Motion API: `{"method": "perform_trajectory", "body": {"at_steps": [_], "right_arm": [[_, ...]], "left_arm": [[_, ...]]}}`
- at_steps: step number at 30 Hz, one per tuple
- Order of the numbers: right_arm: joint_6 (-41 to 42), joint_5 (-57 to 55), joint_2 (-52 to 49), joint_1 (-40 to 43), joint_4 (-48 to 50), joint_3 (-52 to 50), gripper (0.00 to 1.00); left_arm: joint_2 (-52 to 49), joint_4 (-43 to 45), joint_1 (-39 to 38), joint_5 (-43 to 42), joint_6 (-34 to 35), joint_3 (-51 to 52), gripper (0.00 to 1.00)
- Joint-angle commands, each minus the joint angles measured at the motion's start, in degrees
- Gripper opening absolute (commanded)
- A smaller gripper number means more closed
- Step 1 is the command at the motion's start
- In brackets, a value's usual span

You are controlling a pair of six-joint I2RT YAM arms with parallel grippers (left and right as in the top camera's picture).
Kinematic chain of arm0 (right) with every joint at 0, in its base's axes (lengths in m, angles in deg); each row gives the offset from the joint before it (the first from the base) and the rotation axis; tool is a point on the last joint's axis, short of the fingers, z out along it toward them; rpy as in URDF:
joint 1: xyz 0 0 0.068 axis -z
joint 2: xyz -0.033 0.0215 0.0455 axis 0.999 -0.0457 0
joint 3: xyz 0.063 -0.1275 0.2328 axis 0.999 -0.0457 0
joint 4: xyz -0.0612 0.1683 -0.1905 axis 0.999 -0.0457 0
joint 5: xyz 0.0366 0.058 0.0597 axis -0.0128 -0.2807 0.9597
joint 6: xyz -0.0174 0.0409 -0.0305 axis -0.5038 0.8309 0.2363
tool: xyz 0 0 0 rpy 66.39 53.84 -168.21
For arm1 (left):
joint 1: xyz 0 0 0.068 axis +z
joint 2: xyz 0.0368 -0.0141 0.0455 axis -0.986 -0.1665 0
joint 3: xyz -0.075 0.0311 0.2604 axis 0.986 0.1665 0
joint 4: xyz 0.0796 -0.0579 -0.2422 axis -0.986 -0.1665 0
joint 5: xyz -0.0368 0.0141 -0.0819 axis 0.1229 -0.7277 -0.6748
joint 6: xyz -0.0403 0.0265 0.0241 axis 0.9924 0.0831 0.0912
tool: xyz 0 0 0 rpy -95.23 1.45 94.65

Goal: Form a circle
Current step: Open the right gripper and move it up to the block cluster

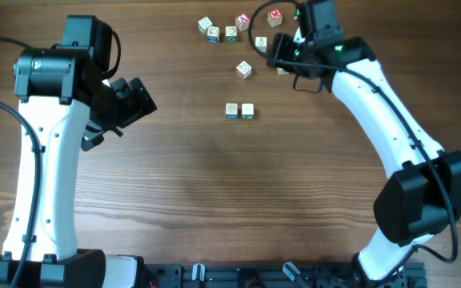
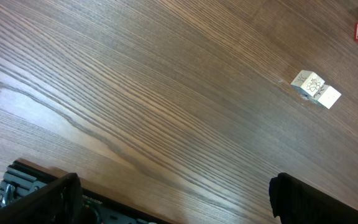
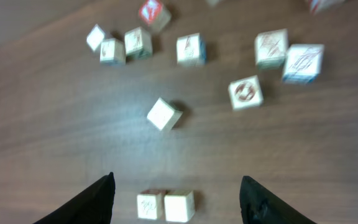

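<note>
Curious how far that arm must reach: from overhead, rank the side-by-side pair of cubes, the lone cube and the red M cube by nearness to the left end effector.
From the left end effector:
1. The pair of cubes, mid-table.
2. The lone cube, just beyond the pair.
3. The red M cube, at the far edge.

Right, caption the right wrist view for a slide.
Open right gripper over scattered white letter cubes, one pair side by side on the wooden table.

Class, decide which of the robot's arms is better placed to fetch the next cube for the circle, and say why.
Right. The right arm ends beside the scattered cubes, its jaws open and empty; the left arm sits far off to the side.
</note>
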Motion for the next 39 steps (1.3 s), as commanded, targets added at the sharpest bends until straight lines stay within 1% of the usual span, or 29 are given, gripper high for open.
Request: {"method": "perform_trajectory", "body": {"at_steps": [1,5,7,11,14,15,17,20,24,27,32,39], "right_arm": [[-3.98,-4.85,0.66,1.64,-0.17,5.22,0.65],[-5.75,-4.85,-1.31,2.86,-0.2,10.25,0.66],[-6.32,-4.83,-3.87,3.45,-1.31,14.82,0.67],[-8.68,-5.16,-11.89,4.0,-5.42,25.77,0.68],[-8.41,-7.89,-18.86,4.11,-6.99,30.45,0.68],[-7.45,-8.68,-20.46,4.37,-7.56,30.53,0.68],[-3.28,-9.6,-23.1,5.27,-9.38,30.53,0.65],[1.64,-9.29,-26.62,7.56,-11.3,30.53,0.64],[-1.22,-5.2,-30.08,9.29,-12.02,30.53,0.64],[-1.6,-5.25,-31.78,9.4,-13.86,30.49,0.64],[-5.73,-5.25,-33.79,9.4,-14.75,30.49,0.64],[-8.72,-6.43,-36.37,9.4,-13.94,28.65,0.64]], "left_arm": [[0.42,-0.02,0.04,-0.26,0.52,0.17,1.0],[0.42,-0.02,0.04,-0.28,0.52,0.17,1.0],[0.42,-0.02,0.04,-0.28,0.52,0.17,1.0],[0.42,-0.02,0.04,-0.28,0.52,0.17,1.0],[0.42,-0.02,0.04,-0.28,0.52,0.17,1.0],[0.42,-0.02,0.04,-0.26,0.52,0.17,1.0],[0.42,-0.02,0.04,-0.28,0.52,0.17,1.0],[0.42,-0.02,0.04,-0.28,0.52,0.17,1.0],[0.42,-0.02,0.04,-0.28,0.52,0.17,1.0],[0.42,-0.02,0.04,-0.28,0.52,0.17,1.0],[0.42,-0.02,0.04,-0.28,0.52,0.17,1.0],[0.42,-0.02,0.04,-0.28,0.52,0.17,1.0]]}}
